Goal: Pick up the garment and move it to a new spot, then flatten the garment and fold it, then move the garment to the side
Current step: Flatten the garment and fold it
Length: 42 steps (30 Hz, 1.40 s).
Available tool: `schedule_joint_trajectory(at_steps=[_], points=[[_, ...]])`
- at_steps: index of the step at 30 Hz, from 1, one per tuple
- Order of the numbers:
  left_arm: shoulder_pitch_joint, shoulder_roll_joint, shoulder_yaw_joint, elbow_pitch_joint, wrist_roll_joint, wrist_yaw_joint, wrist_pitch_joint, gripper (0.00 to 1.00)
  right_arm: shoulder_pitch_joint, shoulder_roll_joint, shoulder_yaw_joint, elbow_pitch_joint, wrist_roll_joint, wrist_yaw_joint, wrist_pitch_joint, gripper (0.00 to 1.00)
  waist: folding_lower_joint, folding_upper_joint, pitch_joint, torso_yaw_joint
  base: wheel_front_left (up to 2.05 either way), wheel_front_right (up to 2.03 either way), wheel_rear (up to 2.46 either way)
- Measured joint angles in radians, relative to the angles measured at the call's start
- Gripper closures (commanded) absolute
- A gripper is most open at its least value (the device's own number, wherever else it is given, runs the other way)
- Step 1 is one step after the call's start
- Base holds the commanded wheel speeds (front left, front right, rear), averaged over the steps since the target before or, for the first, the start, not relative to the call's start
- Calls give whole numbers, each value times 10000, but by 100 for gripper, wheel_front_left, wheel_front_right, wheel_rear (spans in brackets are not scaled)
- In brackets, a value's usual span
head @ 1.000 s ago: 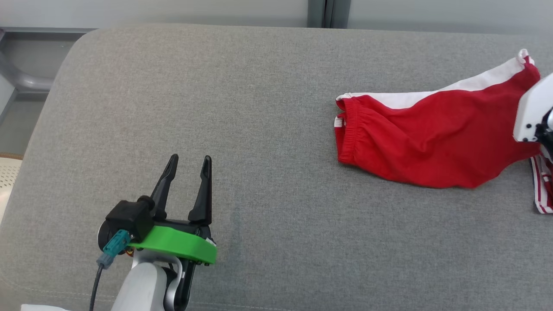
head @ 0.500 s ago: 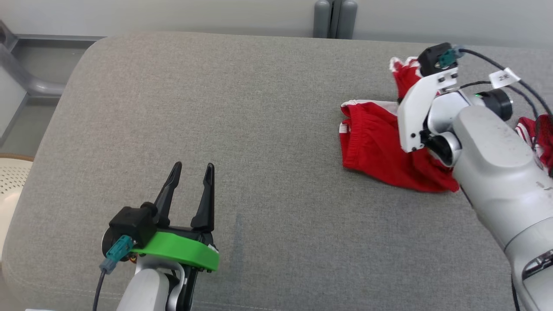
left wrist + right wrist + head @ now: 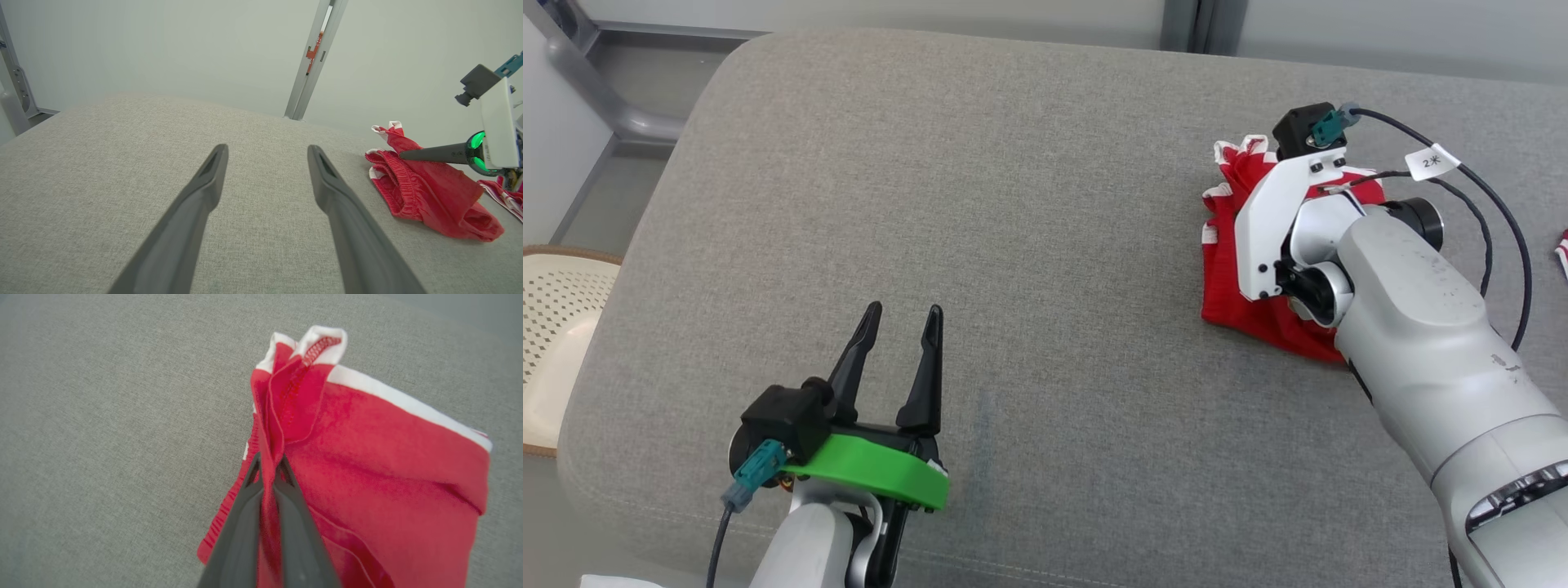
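Far to the left of the left end effector (image 3: 904, 309) is what looks like a cream basket (image 3: 556, 327) with little holes, down past the edge of the grey cushion (image 3: 1045, 163). I cannot tell what is in it. The left end effector hangs low over the bare cushion, its two dark fingers spread wide with nothing between them. I think it waits there to help when the cloth comes near. Well off to its right lies the red garment (image 3: 1225, 282), shorts with white trim, bunched up on the cushion. The right end effector (image 3: 269, 457) is pinching a fold of the red cloth, and a white-edged corner sticks up just past its tips. The rest of the garment sags below the pinch and rests on the cushion. I think it grips that fold so it can fold the garment over on itself
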Motion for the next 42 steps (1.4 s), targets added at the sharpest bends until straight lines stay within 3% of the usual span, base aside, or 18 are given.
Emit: schedule_joint_trajectory(at_steps=[4, 10, 16, 19, 23, 29, 36, 42], points=[[-4, 0, 40, -17, -27, 2, 0, 0, -39, 186, -387, -107, 77, 2, -556, 0, 1, 0, 150, 51, 0, 0, 0], [-2, 0, 253, -31, -21, 13, 0, 0, -17, 203, -1544, -1302, 1438, -4, -1603, 0, 0, 0, 129, -111, 0, 0, 0], [23, -4, 355, -25, 71, 13, -2, 0, 932, -1143, -1850, -2021, 836, -8, -2660, 0, 0, 0, -81, -415, 0, 0, 0], [28, 0, 330, -33, 94, 13, 0, 0, 1580, -1615, -2090, -1994, 305, -6, -2947, 100, 0, 0, -179, -580, 0, 0, 0], [29, -4, 318, -105, 111, 15, -2, 0, 2509, -1900, -2249, -1716, -305, -8, -2903, 100, 0, 0, -224, -783, 0, 0, 0], [22, -4, 420, -125, 234, 13, 0, 0, 3183, -968, -1661, -1925, -784, -6, -2811, 100, 0, 0, -118, -959, 0, 0, 0], [12, -2, 667, -65, 366, 10, 0, 0, 3432, 188, 25, -2932, -832, -6, -2784, 100, 0, 0, -73, -1148, 0, 0, 0], [17, -4, 683, 19, 384, 2, 0, 0, 4068, 602, 1827, -4520, 449, -6, -2291, 100, 0, 0, -281, -1217, 0, 0, 0]])
